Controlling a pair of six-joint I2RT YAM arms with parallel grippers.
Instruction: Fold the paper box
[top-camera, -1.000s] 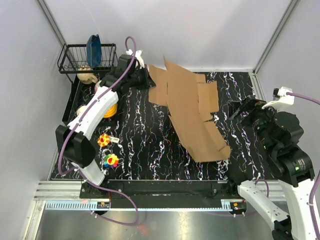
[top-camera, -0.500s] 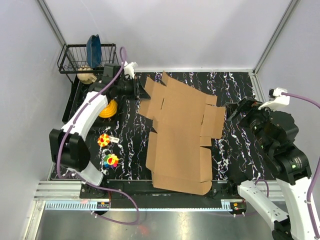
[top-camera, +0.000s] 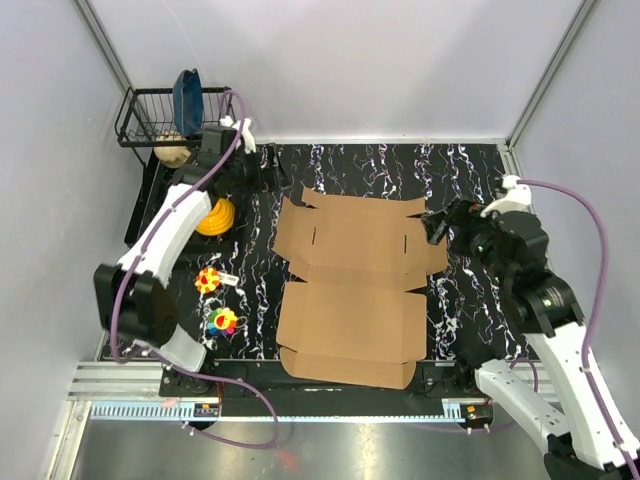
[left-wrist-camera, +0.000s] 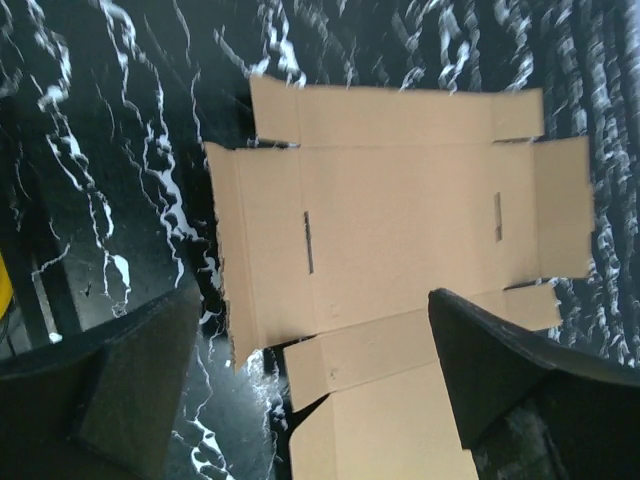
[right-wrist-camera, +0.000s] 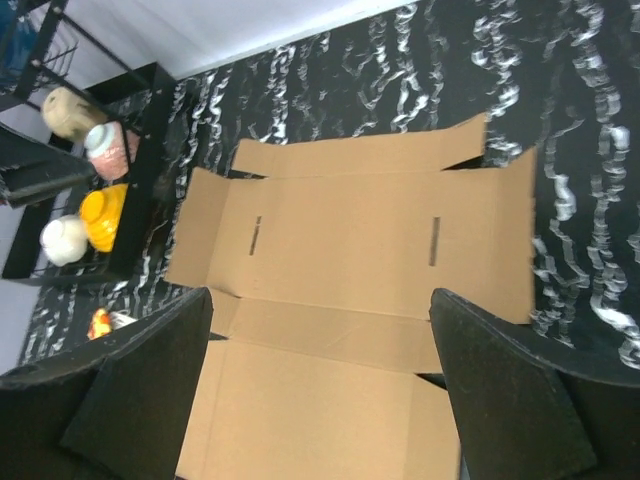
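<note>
The box (top-camera: 350, 290) lay flat and unfolded in the middle of the table (top-camera: 470, 170), its near edge at the table's front, between the two grippers and touched by neither. The left gripper (left-wrist-camera: 315, 320) hung wide apart and empty near the far left corner. The right gripper (right-wrist-camera: 320, 300) was just as wide, empty, off the far right flap. The first fold looked due: best to pin the middle panel with one gripper and lift a long flap with the other, taken mid-edge so it bends along its crease. Counted: one box with two slots (top-camera: 313, 236), two grippers, one rack (top-camera: 140, 110), one yellow bowl (top-camera: 215, 215), two bright toys (top-camera: 207, 279)
</note>
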